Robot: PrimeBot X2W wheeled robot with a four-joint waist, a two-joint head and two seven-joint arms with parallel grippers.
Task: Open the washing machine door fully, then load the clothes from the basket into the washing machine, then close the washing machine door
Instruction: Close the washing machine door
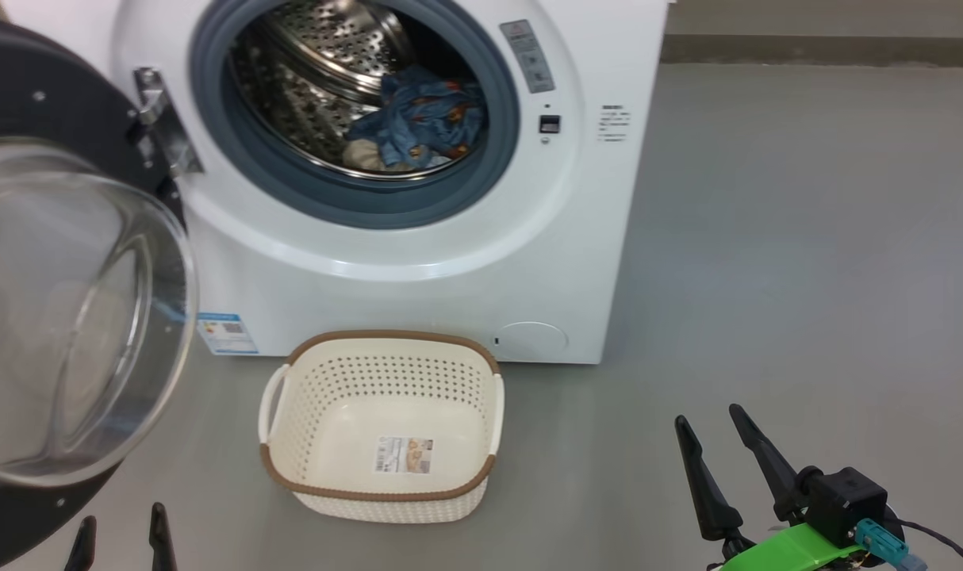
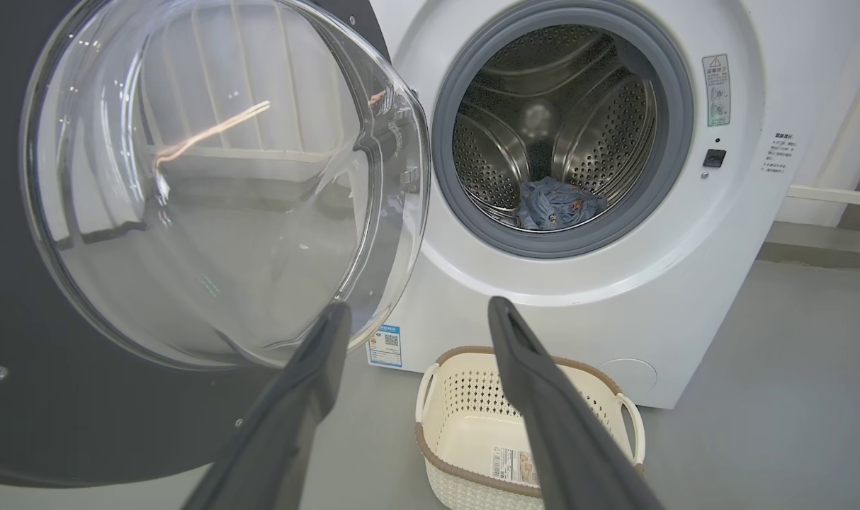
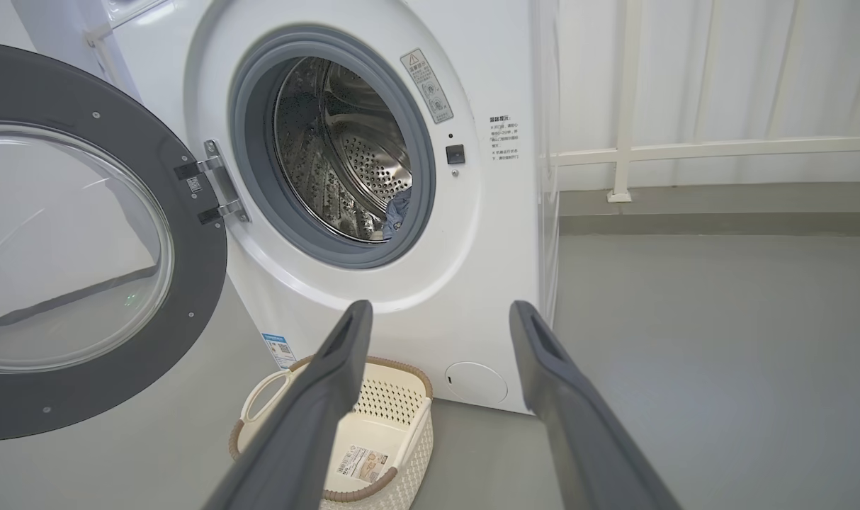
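Observation:
The white washing machine (image 1: pixel 418 262) stands with its door (image 1: pixel 61 309) swung wide open to the left, glass bowl bulging toward me. The blue clothes (image 1: pixel 422 119) printed with orange bears lie inside the steel drum; they are also in the left wrist view as clothes (image 2: pixel 557 204). On the floor in front sits the cream basket (image 1: pixel 382 424), with just a label sticker on its bottom. My left gripper (image 1: pixel 123 527) is open at the lower left, below the door. My right gripper (image 1: pixel 710 420) is open at the lower right, apart from the basket.
Grey floor (image 1: pixel 807 254) spreads to the right of the machine. A white railing and wall (image 3: pixel 713 149) run behind it. The open door (image 2: pixel 210 177) takes up the space at the left, close to my left fingers (image 2: pixel 317 361).

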